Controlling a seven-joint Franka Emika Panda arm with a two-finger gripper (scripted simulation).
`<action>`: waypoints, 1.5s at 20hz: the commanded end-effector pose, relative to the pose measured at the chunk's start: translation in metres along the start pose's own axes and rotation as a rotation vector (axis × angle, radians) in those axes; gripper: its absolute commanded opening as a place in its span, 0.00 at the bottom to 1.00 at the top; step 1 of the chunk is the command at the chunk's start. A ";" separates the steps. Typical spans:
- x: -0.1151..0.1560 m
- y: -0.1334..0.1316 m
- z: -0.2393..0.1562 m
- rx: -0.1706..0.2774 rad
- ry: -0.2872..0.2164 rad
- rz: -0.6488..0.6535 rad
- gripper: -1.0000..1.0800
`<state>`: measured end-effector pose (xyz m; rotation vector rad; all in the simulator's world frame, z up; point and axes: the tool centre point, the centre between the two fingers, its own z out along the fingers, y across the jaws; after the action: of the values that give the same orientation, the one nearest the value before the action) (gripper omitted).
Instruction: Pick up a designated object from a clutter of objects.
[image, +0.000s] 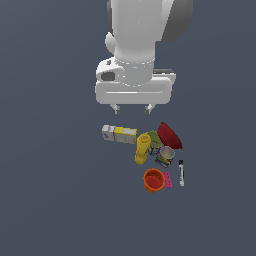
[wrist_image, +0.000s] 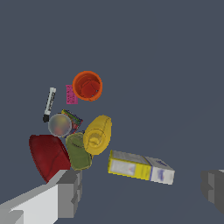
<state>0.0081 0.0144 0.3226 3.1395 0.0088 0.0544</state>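
Note:
The designated carton (image: 119, 133) lies flat at the exterior view's left of the pile, one end white-grey, the other yellow-edged. It also shows in the wrist view (wrist_image: 141, 166). My gripper (image: 132, 108) hangs open and empty above and just behind the carton, apart from it; in the wrist view its fingers (wrist_image: 70, 192) stand wide to either side of the carton. The clutter holds a yellow bottle (image: 142, 148), a dark red bowl (image: 169, 135), an orange cup (image: 154, 180), a printed can (image: 165, 156), a pink block (image: 167, 179), a black-and-white marker (image: 181, 172) and a green item (image: 154, 138).
The yellow bottle lies right beside the carton's yellow end (wrist_image: 114, 164). The green item (wrist_image: 78, 152) and the red bowl (wrist_image: 47, 156) sit close to one finger in the wrist view. All rest on a plain dark grey floor (image: 60, 200).

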 end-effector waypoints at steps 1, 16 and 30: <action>0.000 0.000 0.000 0.000 0.000 0.000 0.96; 0.006 -0.011 0.003 0.021 -0.003 -0.035 0.96; -0.001 -0.001 0.031 0.019 -0.005 -0.196 0.96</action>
<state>0.0090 0.0170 0.2964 3.1436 0.2776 0.0466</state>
